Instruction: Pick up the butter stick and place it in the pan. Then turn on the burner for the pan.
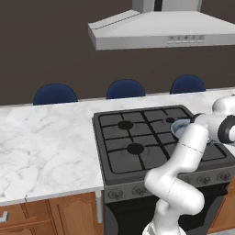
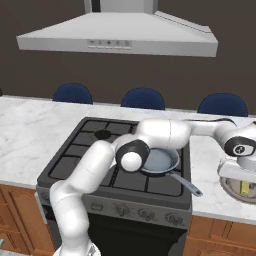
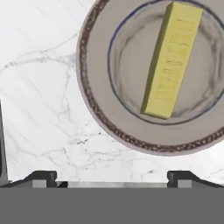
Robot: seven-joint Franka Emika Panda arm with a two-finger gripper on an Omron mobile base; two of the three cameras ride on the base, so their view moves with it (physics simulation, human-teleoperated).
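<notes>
Nothing is done yet: the pale-yellow rectangular butter stick [image 3: 171, 61] lies on a round grey patterned-rim plate [image 3: 100, 109] on the white marble counter [image 3: 39, 87], at one o'clock from the wide-open, empty end effector [image 3: 112, 177]. The round grey-blue metal frying pan [image 2: 161, 161] waits on the black gas stove [image 2: 90, 150], its burner unlit.

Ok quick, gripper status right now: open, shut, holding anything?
Gripper: open and holding nothing, above the plate with the butter stick lying on it.
</notes>
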